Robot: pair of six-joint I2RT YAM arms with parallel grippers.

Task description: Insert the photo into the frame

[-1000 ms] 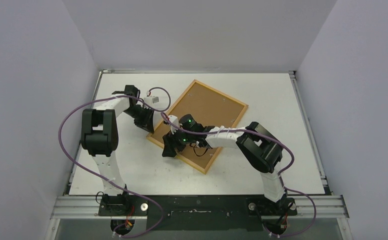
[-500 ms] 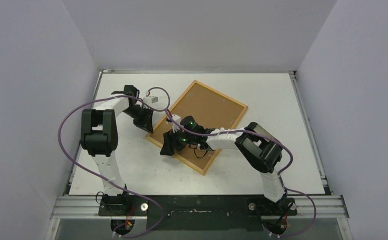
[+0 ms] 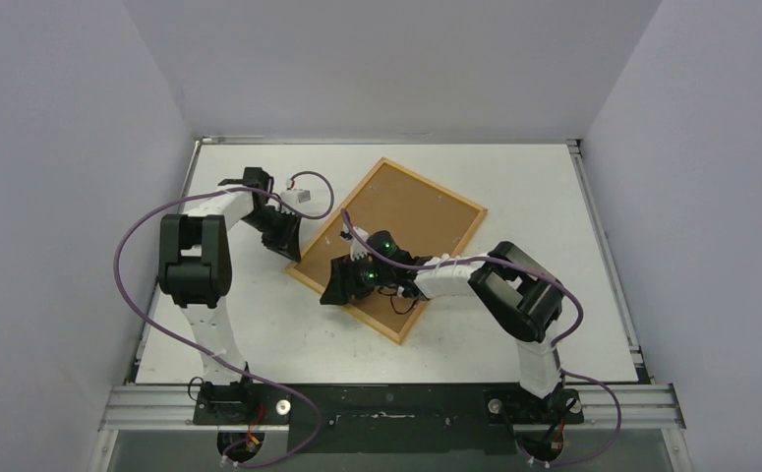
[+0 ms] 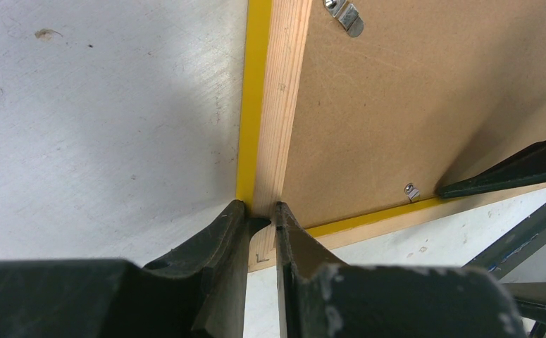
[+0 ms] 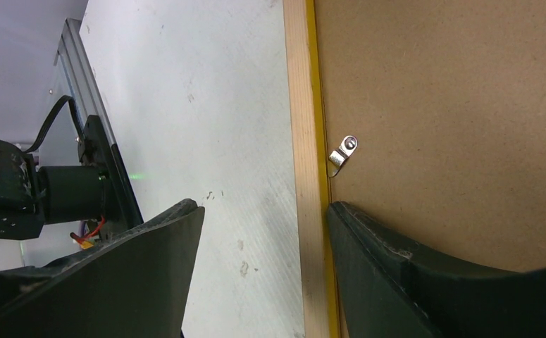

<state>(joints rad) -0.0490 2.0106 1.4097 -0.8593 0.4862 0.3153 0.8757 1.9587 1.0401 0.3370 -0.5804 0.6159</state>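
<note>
The right gripper (image 5: 264, 211) stands with its jaws wide apart, straddling the pale wood rail of the frame (image 5: 299, 105). One finger is over the white worktop (image 5: 185, 84), the other over the brown backing panel (image 5: 453, 105), just below a small metal clip (image 5: 342, 156) at the panel's edge.

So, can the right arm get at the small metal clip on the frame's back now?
Probably yes. The right pincer stands open astride the frame, and the clip lies bare just ahead of its fingers. The left pincer, shut on the frame's corner, is not in the way.
</note>
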